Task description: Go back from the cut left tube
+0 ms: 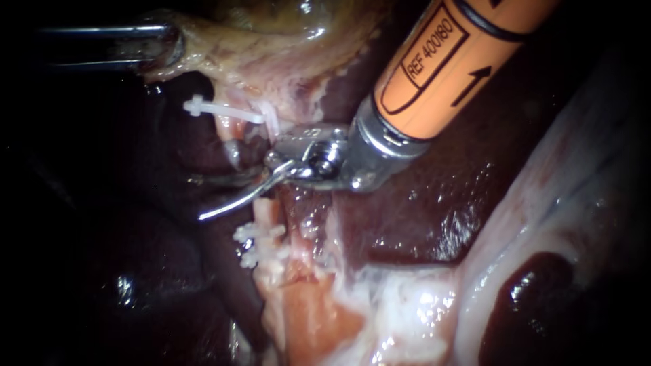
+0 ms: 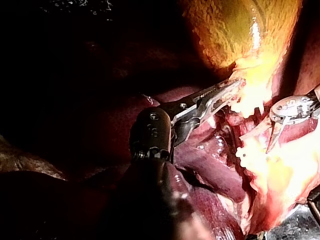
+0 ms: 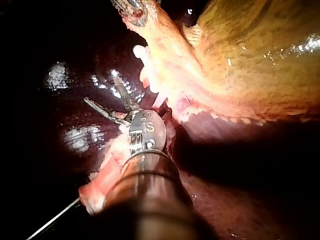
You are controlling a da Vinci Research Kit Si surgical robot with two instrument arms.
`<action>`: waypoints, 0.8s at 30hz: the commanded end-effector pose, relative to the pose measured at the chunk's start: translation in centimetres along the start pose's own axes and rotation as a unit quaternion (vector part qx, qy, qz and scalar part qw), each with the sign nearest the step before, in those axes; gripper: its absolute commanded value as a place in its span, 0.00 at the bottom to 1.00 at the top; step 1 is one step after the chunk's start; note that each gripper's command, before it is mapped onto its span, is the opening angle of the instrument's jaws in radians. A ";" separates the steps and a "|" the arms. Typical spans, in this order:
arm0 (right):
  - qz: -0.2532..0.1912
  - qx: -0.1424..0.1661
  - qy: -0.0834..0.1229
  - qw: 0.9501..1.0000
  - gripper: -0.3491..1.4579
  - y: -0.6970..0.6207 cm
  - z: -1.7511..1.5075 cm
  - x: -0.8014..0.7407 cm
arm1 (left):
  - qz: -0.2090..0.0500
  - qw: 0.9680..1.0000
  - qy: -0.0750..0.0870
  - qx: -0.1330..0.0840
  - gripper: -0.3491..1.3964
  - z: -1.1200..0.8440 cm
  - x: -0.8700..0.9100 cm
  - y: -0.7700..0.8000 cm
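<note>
Orange-sleeved right instrument point(image 1: 207, 198) entering from upper right, hand spread, curved blades gripping nothing, lying between upper clip point(image 1: 196, 106) and two lower clips point(image 1: 254, 244), just beside left tube point(image 1: 270, 215). Left instrument point(image 1: 166, 46) farther back, hand pinching pale edge of gallbladder point(image 1: 285, 20) above dark liver point(image 1: 420, 203).

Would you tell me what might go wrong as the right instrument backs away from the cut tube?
1. The right instrument has its blades open between the upper clip and the lower clips. If it is drawn back like that, a blade tip might catch a clip or scratch the liver.
2. The left instrument holds the edge of the gallbladder, seemingly stretched. A bump from the shaft on its way out could tug at the upper clip.
</note>
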 end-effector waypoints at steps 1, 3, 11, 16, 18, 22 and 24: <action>-0.017 -0.017 -0.008 1.000 0.99 -0.05 -0.07 -0.02 | 0.000 1.000 0.000 0.000 0.00 0.00 -0.01 0.00; -0.051 -0.052 -0.027 0.997 0.99 -0.21 -0.23 -0.07 | 0.000 1.000 0.000 0.000 0.00 0.00 -0.01 -0.01; -0.101 -0.121 -0.042 0.987 1.00 -0.69 -1.01 -0.23 | 0.001 1.000 0.000 0.000 0.00 0.02 -0.03 -0.05; -0.114 -0.165 -0.042 0.979 1.00 -0.91 -1.51 -0.44 | 0.001 1.000 0.000 0.000 0.00 0.02 -0.03 -0.06; -0.118 -0.184 -0.047 0.975 1.00 -0.95 -1.64 -0.52 | 0.001 1.000 0.000 0.000 0.00 0.02 -0.03 -0.06; -0.118 -0.215 -0.071 0.967 1.00 -0.98 -1.74 -0.58 | 0.001 1.000 0.000 0.000 0.00 0.03 -0.03 -0.06; -0.116 -0.218 -0.079 0.966 1.00 -0.98 -1.74 -0.58 | 0.001 1.000 0.000 0.000 0.00 0.03 -0.03 -0.06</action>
